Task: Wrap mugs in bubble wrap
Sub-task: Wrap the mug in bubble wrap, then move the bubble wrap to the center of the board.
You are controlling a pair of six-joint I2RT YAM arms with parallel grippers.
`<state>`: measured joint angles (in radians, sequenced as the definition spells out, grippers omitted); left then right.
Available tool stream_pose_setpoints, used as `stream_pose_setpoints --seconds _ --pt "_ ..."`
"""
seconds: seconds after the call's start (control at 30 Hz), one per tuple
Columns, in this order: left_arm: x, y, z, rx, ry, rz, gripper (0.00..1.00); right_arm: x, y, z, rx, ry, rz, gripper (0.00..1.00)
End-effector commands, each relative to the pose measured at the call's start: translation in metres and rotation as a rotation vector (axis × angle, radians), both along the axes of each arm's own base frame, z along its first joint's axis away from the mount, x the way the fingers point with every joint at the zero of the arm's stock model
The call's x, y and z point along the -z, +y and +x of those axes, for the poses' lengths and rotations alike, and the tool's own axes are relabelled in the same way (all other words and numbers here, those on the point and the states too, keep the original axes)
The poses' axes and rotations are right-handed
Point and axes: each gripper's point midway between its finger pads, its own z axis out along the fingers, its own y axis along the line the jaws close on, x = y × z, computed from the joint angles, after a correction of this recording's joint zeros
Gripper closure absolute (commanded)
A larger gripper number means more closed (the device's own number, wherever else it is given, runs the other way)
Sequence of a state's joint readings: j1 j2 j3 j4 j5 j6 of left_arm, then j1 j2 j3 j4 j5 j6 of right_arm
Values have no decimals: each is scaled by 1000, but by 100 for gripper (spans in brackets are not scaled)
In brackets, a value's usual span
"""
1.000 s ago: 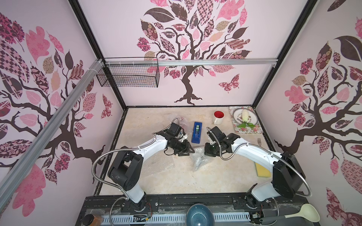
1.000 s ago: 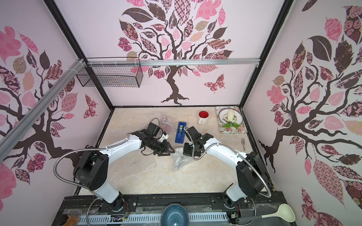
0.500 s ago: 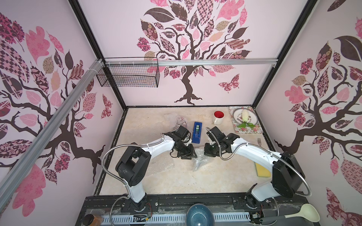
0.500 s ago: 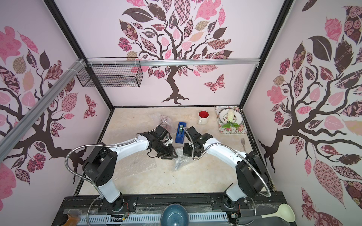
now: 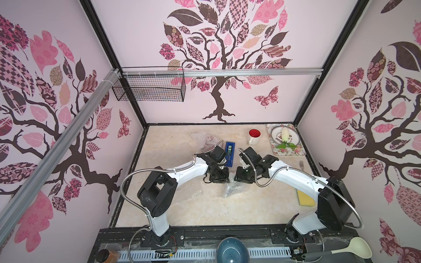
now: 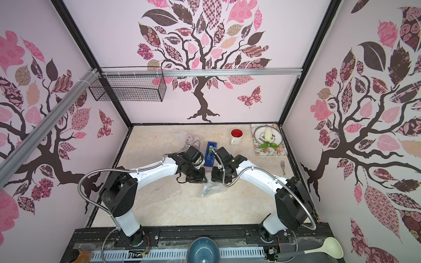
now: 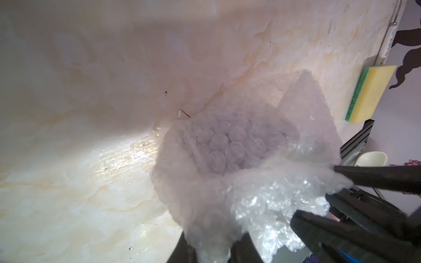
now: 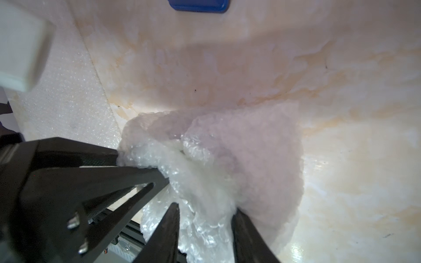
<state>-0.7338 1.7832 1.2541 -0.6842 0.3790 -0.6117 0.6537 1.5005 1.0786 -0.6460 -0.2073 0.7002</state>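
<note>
On the tabletop [image 5: 205, 211], just in front of the blue tape dispenser [image 5: 229, 152], the crumpled bubble wrap [image 5: 232, 190] lies between both arms, the left claw [image 7: 211, 252] pinched narrow on a bunched edge, the right claw [image 8: 205, 236] part-open with wrap between its parted jaws, the white mug [image 5: 254, 136] well behind.

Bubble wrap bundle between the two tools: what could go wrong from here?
1. The bubble wrap bundle sits loosely bunched between the left tool and right tool; if either lets go, the fold may spring open.
2. The tape dispenser lies right beside both arms; a swing could knock it.
</note>
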Motion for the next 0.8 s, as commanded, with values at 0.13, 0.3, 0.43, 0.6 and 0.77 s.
stream_pose_setpoints --seconds 0.13,0.3,0.43,0.6,0.77 --pt "28 26 -8 31 14 215 90 -41 -32 23 100 -107 -37 42" --pt "27 23 -6 39 -4 234 93 -55 -66 33 184 -138 -16 35" --pt "21 16 -4 56 -29 240 96 -53 -63 33 164 -161 35 32" --pt "8 12 3 61 -69 254 100 -29 -52 20 149 -83 102 32" --pt "-8 21 12 54 -120 298 100 -24 -55 26 155 -125 85 30"
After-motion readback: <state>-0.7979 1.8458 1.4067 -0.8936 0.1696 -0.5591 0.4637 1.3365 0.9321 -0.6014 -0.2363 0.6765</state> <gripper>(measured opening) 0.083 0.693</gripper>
